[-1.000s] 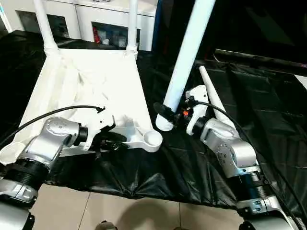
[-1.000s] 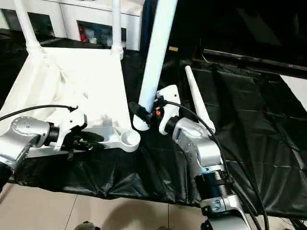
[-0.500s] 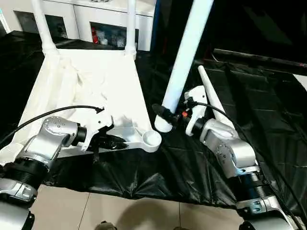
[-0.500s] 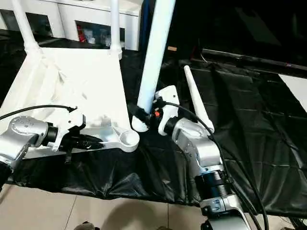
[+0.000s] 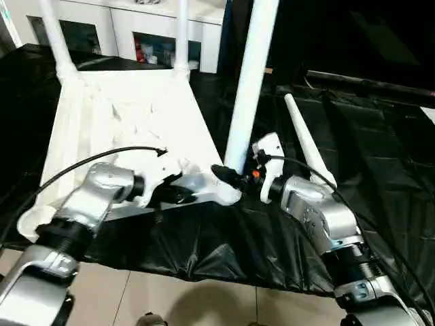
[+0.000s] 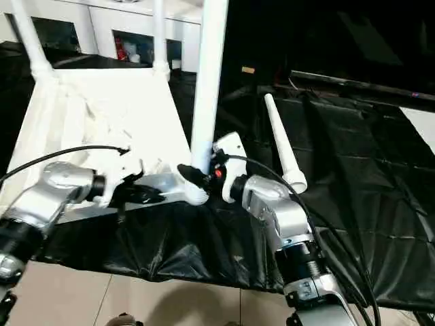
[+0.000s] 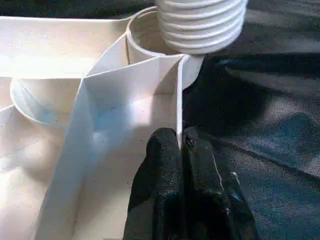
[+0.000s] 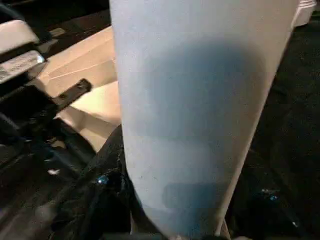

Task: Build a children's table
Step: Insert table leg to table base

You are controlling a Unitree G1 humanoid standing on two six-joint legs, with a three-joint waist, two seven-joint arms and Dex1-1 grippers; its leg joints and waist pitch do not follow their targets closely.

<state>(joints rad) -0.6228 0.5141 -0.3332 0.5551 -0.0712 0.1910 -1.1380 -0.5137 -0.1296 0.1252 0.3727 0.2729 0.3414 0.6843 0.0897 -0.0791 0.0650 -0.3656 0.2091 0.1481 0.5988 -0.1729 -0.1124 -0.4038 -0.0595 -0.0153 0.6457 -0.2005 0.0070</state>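
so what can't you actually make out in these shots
- Whether the ribbed end of the held white tubular leg has entered the near corner socket of the white plastic table top: both eye views, hidden behind the right gripper; only the left wrist view shows it, not yet in the socket.
- The upper ends of the two mounted white legs: cut off in both eye views.
- The left gripper, pinching a rib: its fingers hide the contact.

Black-covered work table [image 5: 380,149], white cabinet [image 5: 129,20]
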